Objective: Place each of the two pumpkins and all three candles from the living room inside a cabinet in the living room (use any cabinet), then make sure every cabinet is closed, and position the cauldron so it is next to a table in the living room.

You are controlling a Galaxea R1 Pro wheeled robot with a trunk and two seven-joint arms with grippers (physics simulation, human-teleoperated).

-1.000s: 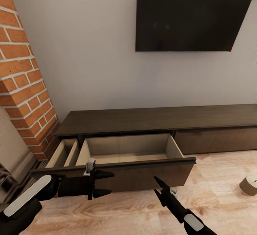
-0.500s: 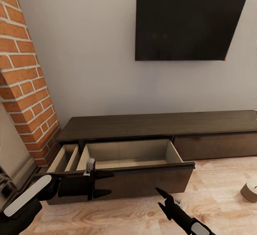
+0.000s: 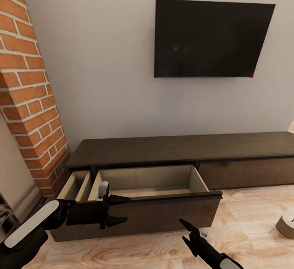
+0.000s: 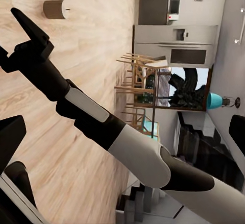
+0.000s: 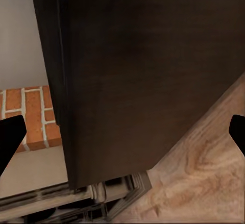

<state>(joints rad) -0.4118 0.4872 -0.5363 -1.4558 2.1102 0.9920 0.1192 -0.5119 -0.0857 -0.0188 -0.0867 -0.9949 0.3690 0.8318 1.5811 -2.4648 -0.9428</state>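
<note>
The cabinet [image 3: 179, 148] is a long low dark-brown unit against the wall. Its wide drawer [image 3: 147, 179] stands pulled out, and the part of its pale inside that I see holds nothing. A narrow drawer [image 3: 75, 185] beside it is out too. My left gripper [image 3: 118, 210] hovers open in front of the wide drawer's front panel. Lower and to the right, my right gripper [image 3: 184, 231] is open above the floor, facing the dark drawer front [image 5: 153, 71]. One stubby tan candle [image 3: 286, 225] lies on the floor at the far right, seen also as the candle [image 4: 55, 8] past my right arm. Pumpkins and cauldron are out of view.
A brick chimney column [image 3: 28, 97] rises left of the cabinet. A black TV [image 3: 210, 38] hangs on the wall above it. Light wood floor [image 3: 253, 240] spreads in front. Behind me, the left wrist view takes in dining chairs [image 4: 138, 76] and kitchen units [image 4: 173, 40].
The whole picture has slid downward, so the camera has moved. The TV and cabinet sit lower in it. My right gripper has dropped slightly in the picture. Both grippers stay open.
</note>
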